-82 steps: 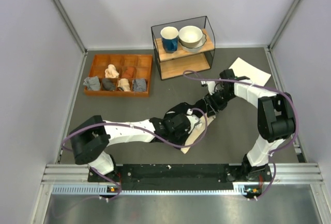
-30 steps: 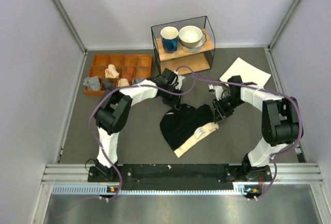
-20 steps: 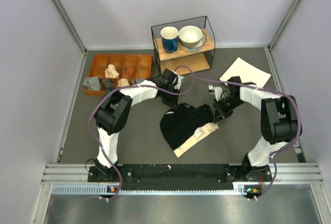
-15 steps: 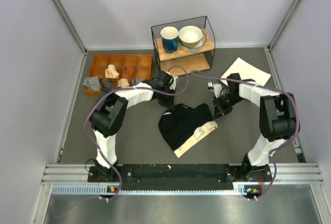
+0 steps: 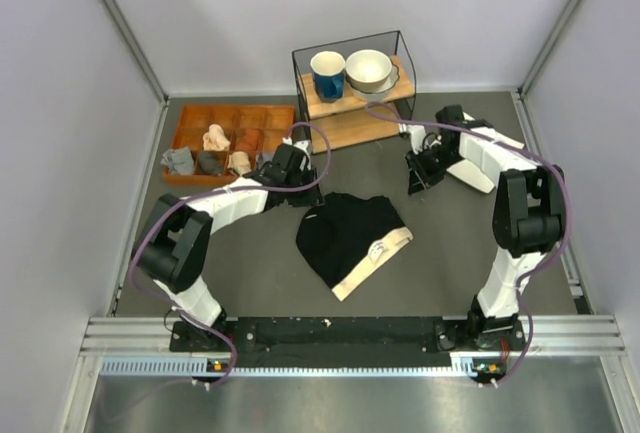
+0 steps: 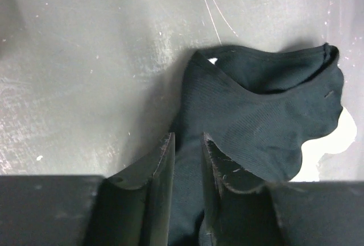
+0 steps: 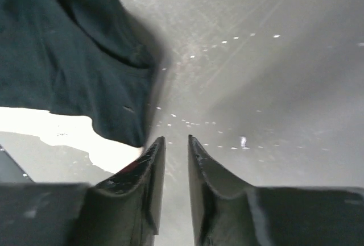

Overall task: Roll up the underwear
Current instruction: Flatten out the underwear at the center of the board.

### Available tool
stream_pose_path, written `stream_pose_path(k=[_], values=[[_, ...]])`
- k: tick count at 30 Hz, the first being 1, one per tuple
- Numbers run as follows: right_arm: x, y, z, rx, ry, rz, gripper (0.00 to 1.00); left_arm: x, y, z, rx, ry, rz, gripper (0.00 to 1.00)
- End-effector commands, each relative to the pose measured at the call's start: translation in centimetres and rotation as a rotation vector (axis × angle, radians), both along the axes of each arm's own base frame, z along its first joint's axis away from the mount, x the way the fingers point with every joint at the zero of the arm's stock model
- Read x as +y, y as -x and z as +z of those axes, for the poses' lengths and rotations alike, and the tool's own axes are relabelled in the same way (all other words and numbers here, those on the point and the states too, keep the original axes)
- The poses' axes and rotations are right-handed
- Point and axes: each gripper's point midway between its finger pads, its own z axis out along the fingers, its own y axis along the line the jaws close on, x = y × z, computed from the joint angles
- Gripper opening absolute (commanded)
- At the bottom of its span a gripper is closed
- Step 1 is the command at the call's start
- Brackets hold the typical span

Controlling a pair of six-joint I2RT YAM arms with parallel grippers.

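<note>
Top view: the underwear [image 5: 345, 233] lies in the middle of the grey table [image 5: 250, 273], mostly flat but askew, its cream waistband [image 5: 372, 261] turned toward the near edge. Left gripper [image 5: 292, 175] sits just off the cloth's far-left edge and right gripper [image 5: 415, 178] off its far-right, neither touching it. Wooden tray [image 5: 225, 181] of small rolls is in the far-left corner, wire shelf [image 5: 350, 129] at the far edge. A white tag on the waistband is too small to read. Left wrist: left gripper [image 6: 187, 138] has its jaws drawn to a slit. Black fabric [image 6: 261, 126] shows through it, probably lying beneath rather than pinched. Right wrist: right gripper [image 7: 175, 139] has the same slit over bare table and grips nothing, with the underwear [image 7: 68, 58] to one side. No writing legible anywhere. Risks, as I judge them: rolling the garment while it is askew would give a lopsided roll; a pinch may catch one layer only; fingertips may scrape the table; the right arm is close to the shelf.
</note>
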Motion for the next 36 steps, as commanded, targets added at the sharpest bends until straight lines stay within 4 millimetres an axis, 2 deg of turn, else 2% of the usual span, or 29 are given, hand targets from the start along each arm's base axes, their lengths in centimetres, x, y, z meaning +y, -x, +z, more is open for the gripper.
stream_pose_path(k=[1, 3, 4, 5, 6, 7, 8, 9, 10, 12, 15, 16, 18, 20, 21, 24, 26, 29, 30, 33, 36], values=[[1.9, 4.5, 0.5, 0.093, -0.106, 0.086, 0.31, -0.7, -1.0, 4.4, -0.123, 0.109, 0.025, 0.41], [2.3, 6.1, 0.0, 0.119, -0.12, 0.102, 0.36, -0.7, -0.7, 5.5, -0.143, 0.118, 0.008, 0.52], [2.4, 7.5, -0.8, 0.155, -0.117, 0.104, 0.38, -0.5, -0.5, 6.8, -0.166, 0.125, -0.005, 0.55], [2.5, 7.7, -0.9, 0.147, -0.117, 0.105, 0.39, -0.2, -0.4, 7.6, -0.184, 0.125, -0.006, 0.62], [2.4, 8.0, -1.2, 0.15, -0.108, 0.102, 0.4, 0.0, -0.2, 8.4, -0.202, 0.124, -0.01, 0.64], [2.1, 8.6, -1.9, 0.169, -0.094, 0.091, 0.42, 0.3, 0.3, 10.1, -0.25, 0.134, -0.025, 0.66], [2.0, 8.7, -2.1, 0.166, -0.086, 0.088, 0.42, 0.5, 0.9, 10.7, -0.259, 0.136, -0.041, 0.68], [1.8, 8.8, -2.4, 0.17, -0.073, 0.085, 0.42, 0.5, 1.5, 11.6, -0.279, 0.152, -0.065, 0.68], [1.7, 9.3, -2.7, 0.187, -0.068, 0.08, 0.43, 0.1, 3.2, 12.7, -0.295, 0.197, -0.137, 0.68], [1.7, 9.6, -3.2, 0.198, -0.059, 0.08, 0.43, -0.4, 5.6, 12.9, -0.279, 0.248, -0.223, 0.68], [2.3, 10.9, -4.1, 0.245, -0.063, 0.086, 0.43, -1.5, 10.7, 11.7, -0.226, 0.323, -0.373, 0.67], [2.5, 11.2, -4.2, 0.254, -0.067, 0.091, 0.43, -1.4, 12.6, 10.5, -0.209, 0.325, -0.407, 0.67], [2.8, 11.6, -4.5, 0.269, -0.07, 0.085, 0.4, -2.3, 15.1, 9.7, -0.197, 0.334, -0.462, 0.67], [2.7, 11.2, -4.5, 0.251, -0.064, 0.078, 0.28, -2.9, 17.1, 8.3, -0.174, 0.338, -0.487, 0.66], [2.4, 11.0, -4.6, 0.242, -0.044, 0.07, 0.18, -3.6, 18.2, 7.7, -0.169, 0.33, -0.509, 0.66], [1.9, 10.7, -4.6, 0.218, -0.016, 0.065, 0.1, -5.3, 19.4, 6.4, -0.159, 0.345, -0.548, 0.64], [1.8, 10.5, -4.5, 0.202, -0.004, 0.065, 0.09, -6.1, 19.5, 4.7, -0.13, 0.313, -0.563, 0.61], [1.0, 9.9, -4.4, 0.167, 0.038, 0.064, 0.05, -7.0, 20.1, 2.4, -0.07, 0.255, -0.605, 0.52], [0.5, 9.3, -4.3, 0.139, 0.068, 0.066, 0.04, -7.2, 20.4, 1.4, -0.045, 0.233, -0.615, 0.5], [-0.5, 7.5, -3.7, 0.08, 0.117, 0.055, 0.02, -7.3, 20.8, 0.2, -0.008, 0.199, -0.628, 0.45], [-2.0, 5.0, -3.3, 0.027, 0.182, 0.047, 0.02, -7.8, 20.8, 0.4, -0.001, 0.205, -0.638, 0.45]])
